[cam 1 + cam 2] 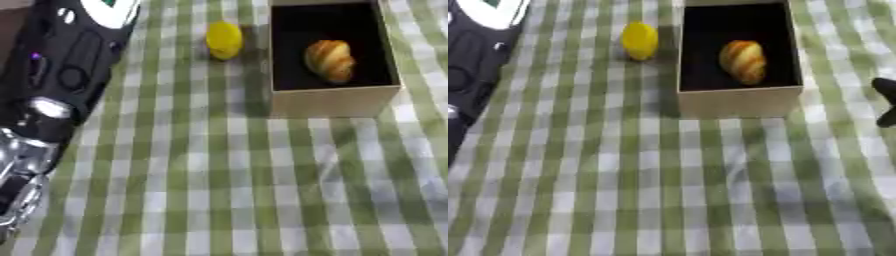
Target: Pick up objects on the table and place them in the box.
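Down the near left edge runs the left arm (52, 100), black and silver, its hand out of sight, while the right hand (885, 102) just pokes in at the right edge, fingers impossible to read. Farther back, a croissant (330, 60) lies inside the box (332, 101), and a yellow object (224, 40) sits on the checked tablecloth (227, 190) just left of it.

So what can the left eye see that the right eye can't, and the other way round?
Only the left eye view shows the silver parts of the robot's left arm low at the left edge; that arm looks much bigger there. Only the right eye view shows dark fingertips of the right hand poking in at the right edge, too little to tell their pose. Both show the yellow object on the green checked tablecloth, left of the box, and the croissant-like pastry inside the box.
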